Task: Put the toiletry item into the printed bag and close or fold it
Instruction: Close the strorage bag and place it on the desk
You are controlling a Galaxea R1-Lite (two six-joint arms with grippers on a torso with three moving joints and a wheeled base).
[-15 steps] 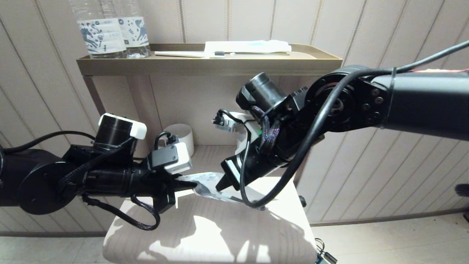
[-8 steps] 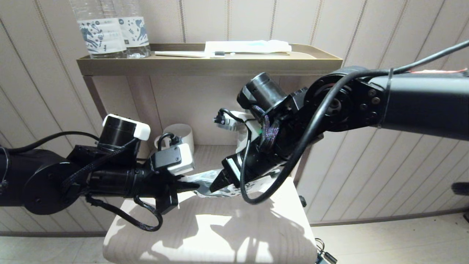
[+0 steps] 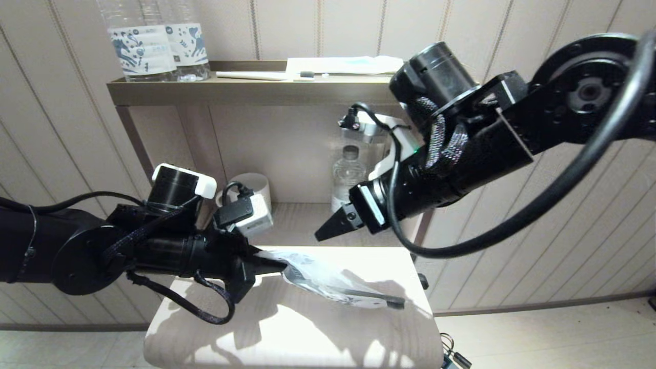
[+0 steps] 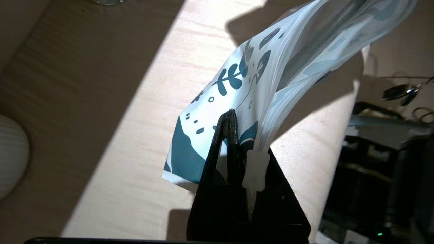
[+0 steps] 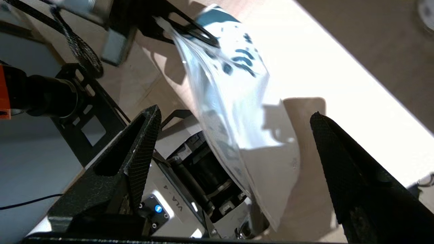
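My left gripper [image 3: 279,265] is shut on the zip-edge corner of the printed bag [image 3: 328,279], a white pouch with dark-blue motifs. The bag slopes down from the fingers and its far end hangs above the small table [image 3: 287,328]. In the left wrist view the left gripper [image 4: 234,118] pinches the printed bag [image 4: 237,88] beside the white zip slider [image 4: 256,169]. The toothbrush [image 3: 395,303] lies in the bag, its dark end poking out at the far end. My right gripper [image 3: 328,233] hangs open above the bag, touching nothing. In its wrist view the right gripper [image 5: 232,117] stands wide over the printed bag [image 5: 234,78].
The upper shelf tray [image 3: 246,92] carries two horse-labelled bottles [image 3: 154,48], a white-handled toothbrush [image 3: 256,75] and a flat white-and-blue packet [image 3: 348,64]. On the lower shelf stand a white ribbed cup [image 3: 256,185] and a clear bottle [image 3: 348,174].
My right gripper has left the bag and risen up and to the right. The bag's far end has sagged but still hangs above the table. The left arm has edged to the right.
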